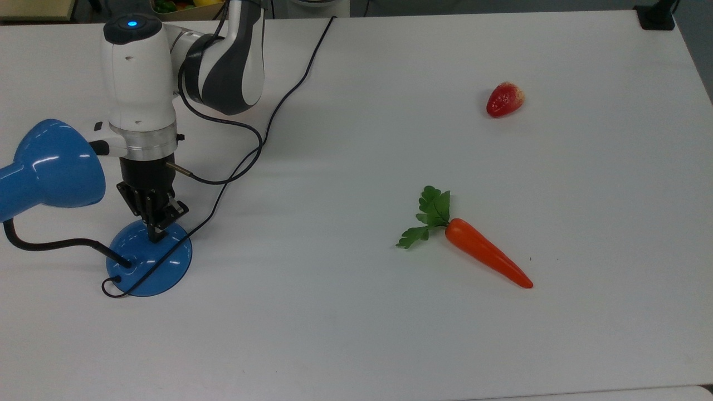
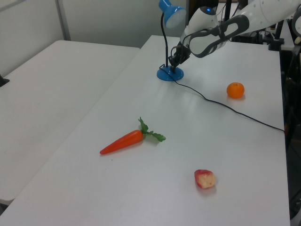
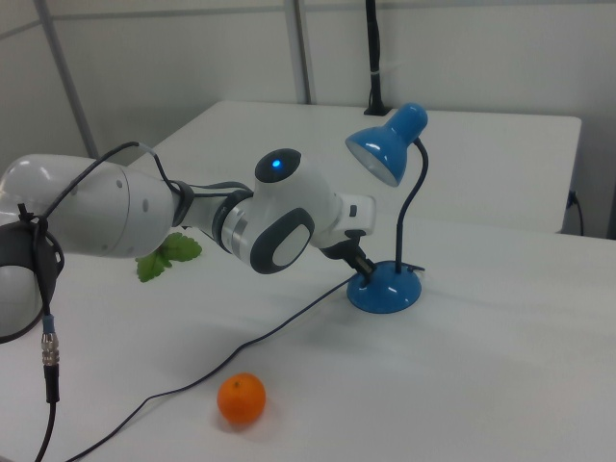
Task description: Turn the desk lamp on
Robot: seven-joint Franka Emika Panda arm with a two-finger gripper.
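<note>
A long orange toy carrot with green leaves (image 1: 473, 244) lies flat on the big white tabletop (image 1: 585, 334), near its middle. Its pointed tip aims at the top view's bottom right corner. A small red toy strawberry (image 1: 504, 99) lies well apart from the carrot, nearer the tabletop's far edge in the top view. A round orange fruit (image 2: 235, 90) sits by itself close to the tabletop's right edge in the left view. Another white table (image 2: 42, 89) stands just beside this one.

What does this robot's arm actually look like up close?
The arm is glossy white with dark grey joint sections and a small blue light on top. A silver ring joins it to a black gripper with slim fingers. A thin black cable loops beside the wrist.
</note>
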